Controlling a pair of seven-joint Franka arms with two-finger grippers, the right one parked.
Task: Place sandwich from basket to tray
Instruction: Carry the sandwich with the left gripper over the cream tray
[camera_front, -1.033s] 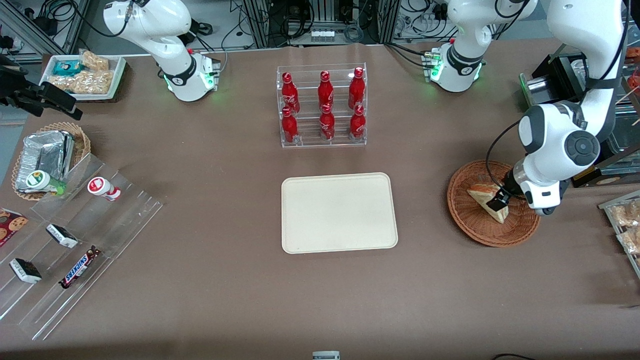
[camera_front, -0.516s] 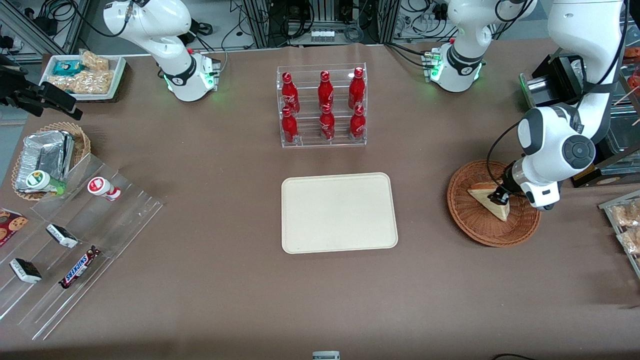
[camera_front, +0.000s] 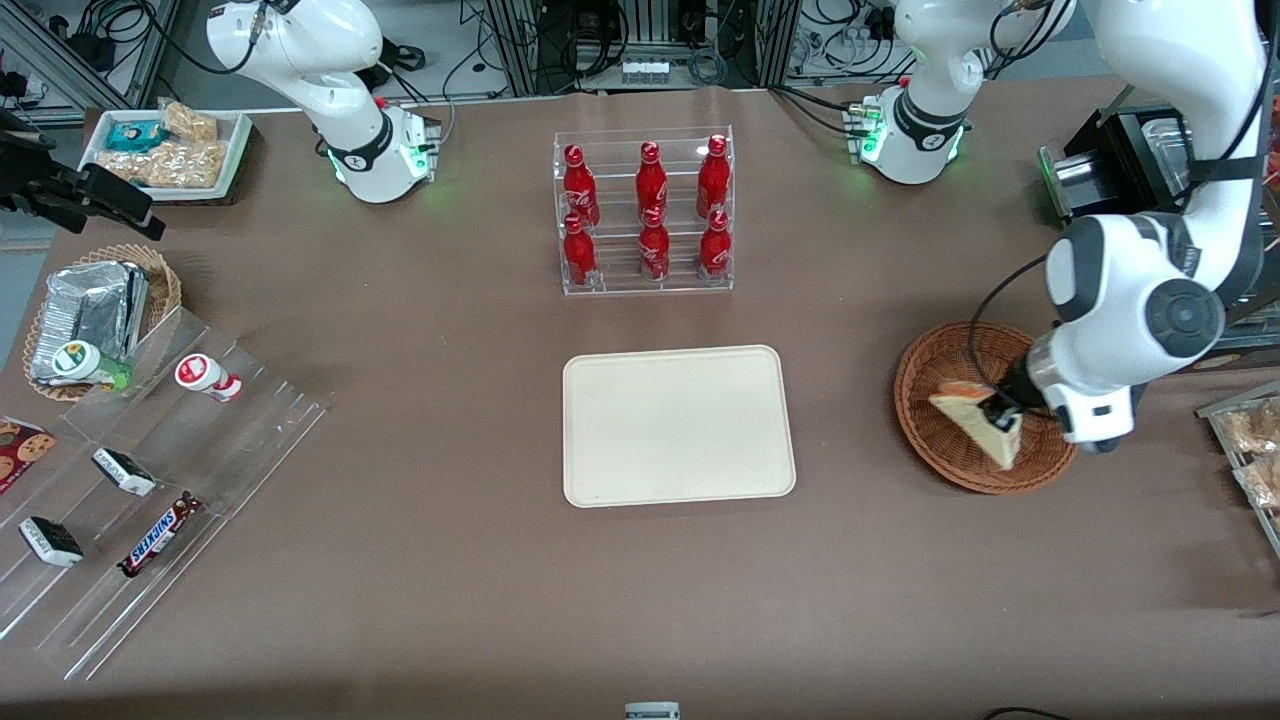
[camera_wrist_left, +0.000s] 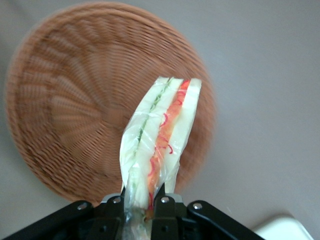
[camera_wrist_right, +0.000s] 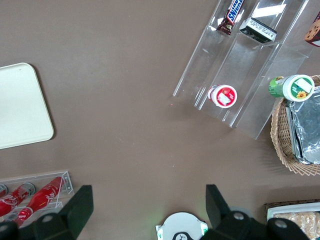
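Pinching sandwich (camera_wrist_left: 160, 135) between gripper (camera_wrist_left: 141, 202) fingers (camera_wrist_left: 162, 206), above basket (camera_front: 935, 440).

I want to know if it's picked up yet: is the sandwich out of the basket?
Lifted, but above the basket: the gripper pinches the sandwich.

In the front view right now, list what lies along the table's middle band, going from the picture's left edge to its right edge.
Yogurt cup on the clear rack → tray → basket → sandwich → gripper, its jaws shut on the sandwich above the basket.
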